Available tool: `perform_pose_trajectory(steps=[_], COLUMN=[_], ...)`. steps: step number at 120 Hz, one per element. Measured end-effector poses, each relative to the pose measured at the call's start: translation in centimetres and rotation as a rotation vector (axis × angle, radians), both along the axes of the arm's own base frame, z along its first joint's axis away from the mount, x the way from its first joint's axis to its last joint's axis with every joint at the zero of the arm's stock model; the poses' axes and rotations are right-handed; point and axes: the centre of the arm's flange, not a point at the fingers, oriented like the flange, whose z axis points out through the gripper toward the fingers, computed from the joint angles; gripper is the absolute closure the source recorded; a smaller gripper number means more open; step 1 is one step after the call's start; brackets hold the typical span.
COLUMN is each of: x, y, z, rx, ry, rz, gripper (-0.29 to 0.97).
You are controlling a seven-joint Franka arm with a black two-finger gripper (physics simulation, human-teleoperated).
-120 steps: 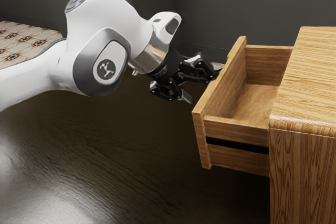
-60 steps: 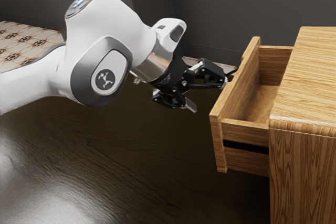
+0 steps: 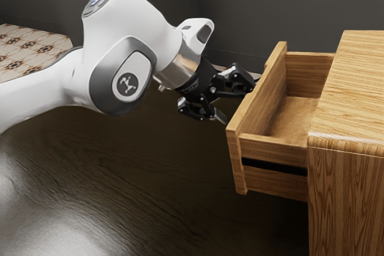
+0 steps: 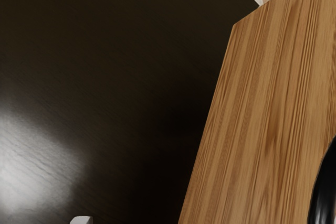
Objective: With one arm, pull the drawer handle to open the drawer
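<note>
Drawer (image 3: 273, 121) stands further out of the cabinet (image 3: 348, 178) than half a second ago. Its front panel is now nearer the exterior view's left, but my arm has hardly moved. A second ago the drawer was out about this far, so the travel has gone in and out rather than steadily out.

State now: the drawer is well open, its bare wooden inside on show. My claw (image 3: 239, 83) sits right against the outer face of the drawer front (image 3: 258, 88). That face fills the side of the wrist view as wood grain (image 4: 262, 129), over the dark floor (image 4: 94, 77). The handle is hidden behind the panel in the exterior view, so I cannot tell whether the claw is spread or clamped on it.

Risks, as I judge them:
- If my hold on the handle is loose, a further pull could slip off it and the drawer would stall.
- A pull angled off the slide axis could bind the drawer in the cabinet.
- With this much already out, overpulling could bring the drawer off its runners and let it tip towards the floor.
</note>
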Motion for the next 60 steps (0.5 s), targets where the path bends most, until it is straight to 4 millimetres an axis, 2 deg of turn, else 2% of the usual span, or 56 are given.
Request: perform_pose_trajectory(steps=[29,60], x=[-0.4,-2.1], y=[3.0,5.8], z=[0.4,0.4], rx=[0.03,0.01], ry=[-0.008,-0.001], rz=[0.045,0.101], gripper=[0.36,0.36])
